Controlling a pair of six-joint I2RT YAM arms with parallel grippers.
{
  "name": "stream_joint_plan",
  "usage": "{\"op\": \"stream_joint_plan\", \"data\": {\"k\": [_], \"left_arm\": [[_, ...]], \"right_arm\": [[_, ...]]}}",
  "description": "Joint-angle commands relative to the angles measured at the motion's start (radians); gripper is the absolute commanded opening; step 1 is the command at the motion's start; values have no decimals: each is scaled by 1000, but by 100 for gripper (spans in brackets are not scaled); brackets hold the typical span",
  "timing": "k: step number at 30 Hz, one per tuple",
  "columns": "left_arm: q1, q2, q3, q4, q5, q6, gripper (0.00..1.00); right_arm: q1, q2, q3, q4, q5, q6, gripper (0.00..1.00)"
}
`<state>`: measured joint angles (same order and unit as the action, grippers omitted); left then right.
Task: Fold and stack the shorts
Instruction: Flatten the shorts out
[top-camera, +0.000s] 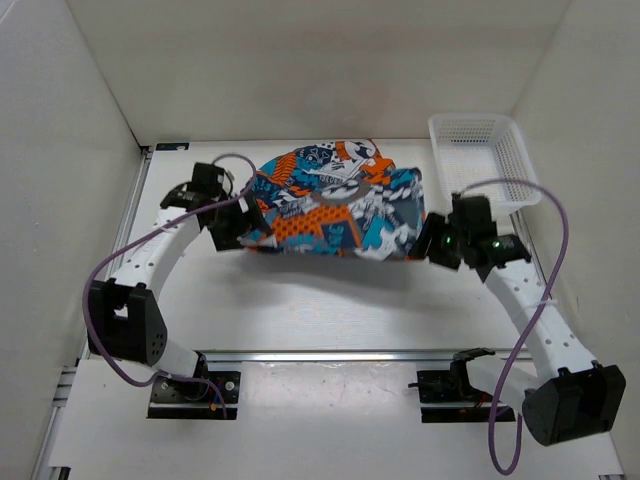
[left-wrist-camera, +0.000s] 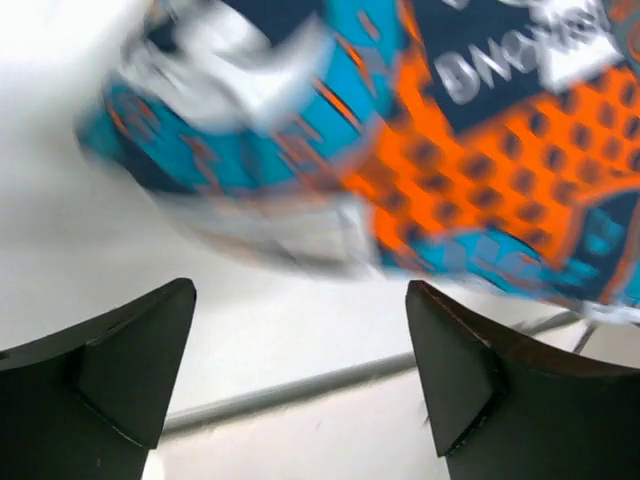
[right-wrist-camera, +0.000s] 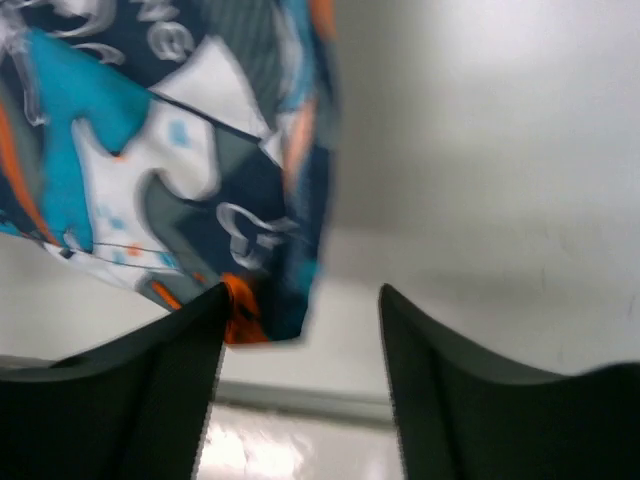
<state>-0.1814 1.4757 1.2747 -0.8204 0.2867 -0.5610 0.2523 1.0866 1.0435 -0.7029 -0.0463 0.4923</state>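
Note:
The shorts (top-camera: 335, 205), a patchwork print in orange, teal, navy and white, hang bunched between my two grippers above the white table, casting a shadow in front. My left gripper (top-camera: 232, 225) is at their left edge and is open; in the left wrist view (left-wrist-camera: 300, 300) the blurred cloth (left-wrist-camera: 430, 150) lies just beyond the fingertips with nothing between them. My right gripper (top-camera: 428, 240) is at their right edge and is open; in the right wrist view (right-wrist-camera: 302, 295) a corner of the shorts (right-wrist-camera: 170, 170) hangs down against the left finger (right-wrist-camera: 190, 350).
A white mesh basket (top-camera: 480, 160) stands at the back right, next to the right arm. White walls close the table at the back and sides. A metal rail (top-camera: 330, 355) runs along the near edge, with the arm bases in front of it.

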Motion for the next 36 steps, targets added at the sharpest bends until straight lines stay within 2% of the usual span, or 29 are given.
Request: {"op": "stream_joint_plan", "data": {"k": [1,2,3,5,6,7,8,9,10,12,13,14,15,16,17,19,20,21,23,29,30,35,36], "left_arm": [[-32,-35,-123,-16,-9,-10,100],[-32,-49,-123,-26,-9,-1,100],[-32,-76,-123,-36,-27,0,100],[-32,-97,-106,-75,-55,0,100],[-32,-109,-95,-75,-66,0,98],[-32,-109,-95,-86,-78,0,63],[-32,-121,-95,-86,-87,0,35],[-32,-121,-106,-86,-99,0,17],[-32,-130,-121,-86,-122,-26,10],[-32,-130,-144,-86,-136,-40,10],[-32,-130,-165,-77,-158,-53,11],[-32,-118,-178,-68,-158,-53,21],[-21,-118,-192,-51,-138,-34,68],[-7,-95,-210,-22,-124,-14,88],[-7,-86,-210,-5,-124,-14,100],[32,-27,-221,7,-107,10,100],[43,0,-209,23,-84,19,100],[43,26,-209,33,-84,30,100],[43,98,-178,52,-72,30,100],[33,285,-83,86,-63,39,100],[33,305,-69,86,-63,39,94],[20,359,-32,86,-63,39,10],[20,359,-32,86,-52,39,10]], "right_arm": [[1,-127,-193,-66,48,149,68],[1,-155,-209,-93,93,204,75],[1,-178,-209,-105,106,222,77],[1,-206,-209,-130,117,245,77],[1,-215,-198,-130,126,255,73],[1,-215,-189,-148,126,255,70],[1,-206,-180,-158,126,255,65],[1,-206,-171,-158,126,255,59],[1,-195,-171,-158,126,255,47],[1,-183,-171,-158,103,255,36],[1,-172,-180,-149,86,264,30],[1,-172,-180,-148,68,264,30],[1,-172,-210,-136,50,278,30],[1,-172,-224,-121,8,278,30],[1,-172,-243,-109,-13,288,34],[1,-191,-305,-78,-47,313,44],[1,-206,-327,-78,-62,313,57],[1,-221,-364,-66,-85,339,64],[1,-234,-399,-52,-108,357,72],[1,-244,-484,16,-147,430,75],[1,-244,-499,16,-147,445,75],[-8,-212,-568,115,-203,528,74],[-8,-212,-580,135,-219,543,74]]}}
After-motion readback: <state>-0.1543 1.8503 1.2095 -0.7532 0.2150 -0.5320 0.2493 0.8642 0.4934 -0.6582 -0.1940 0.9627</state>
